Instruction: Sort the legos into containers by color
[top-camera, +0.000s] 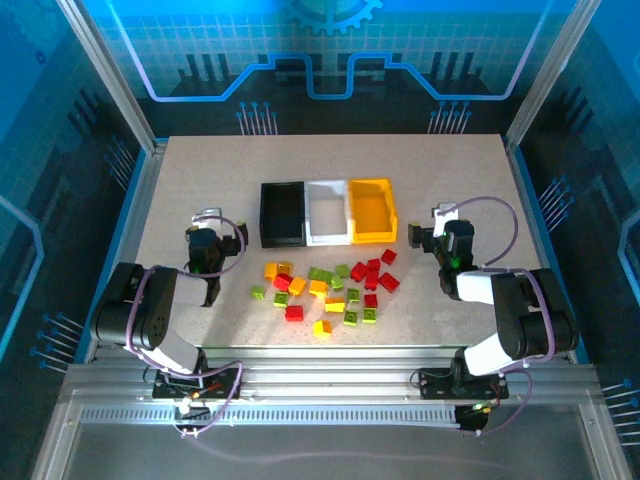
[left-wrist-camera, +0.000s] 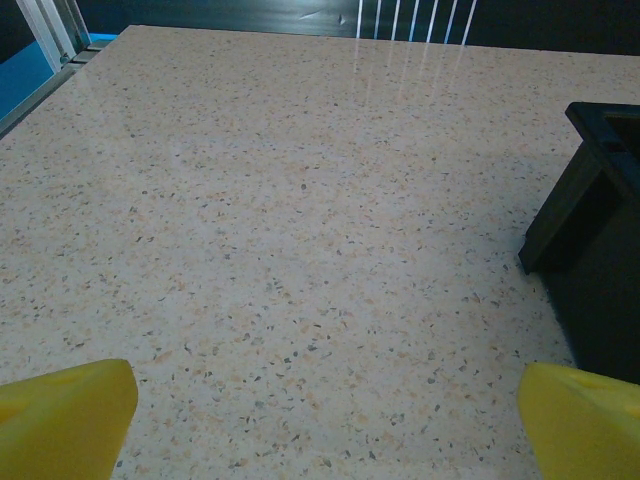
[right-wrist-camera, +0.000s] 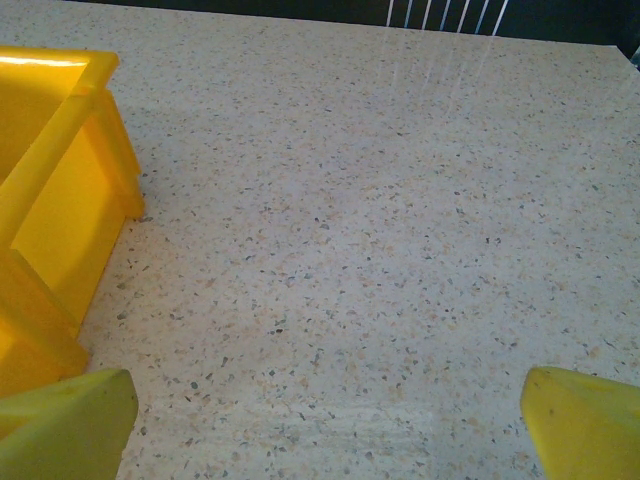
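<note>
The left pincer (top-camera: 208, 218) and right pincer (top-camera: 443, 215) stand wide open and empty, low over the speckled beige table (top-camera: 200, 170). Between them lie the small red, orange-yellow and lime-green plastic lego bricks (top-camera: 337, 284), scattered and unsorted. Beyond these, the black (top-camera: 283, 240), white (top-camera: 328, 238) and yellow (top-camera: 371, 236) open rectangular plastic bins sit side by side and appear empty. Sorting is judged to be at its first pick, which calls for closing one pincer on a single outlying brick.
</note>
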